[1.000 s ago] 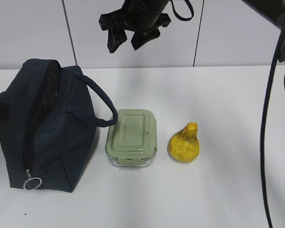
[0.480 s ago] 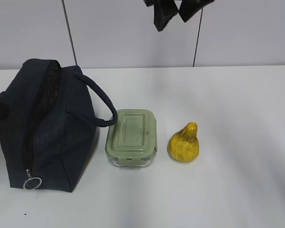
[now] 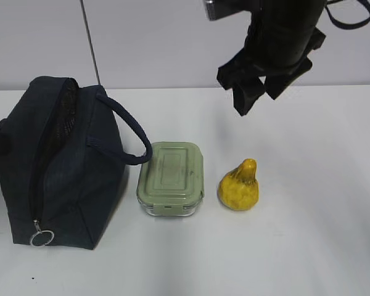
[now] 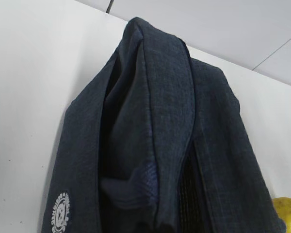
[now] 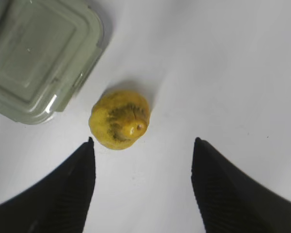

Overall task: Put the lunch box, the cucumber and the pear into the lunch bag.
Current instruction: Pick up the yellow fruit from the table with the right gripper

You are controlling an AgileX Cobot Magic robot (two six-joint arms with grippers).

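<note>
Pear pickup looks like the step in hand: it stands upright on the counter just right of the lunch box, with the right end effector hovering above, fingers spread wide and empty. Next it should descend, straddle the fruit, and close. The lunch bag sits left, zipper open; the left end effector is just in sight beside it, and no cucumber shows.
</note>
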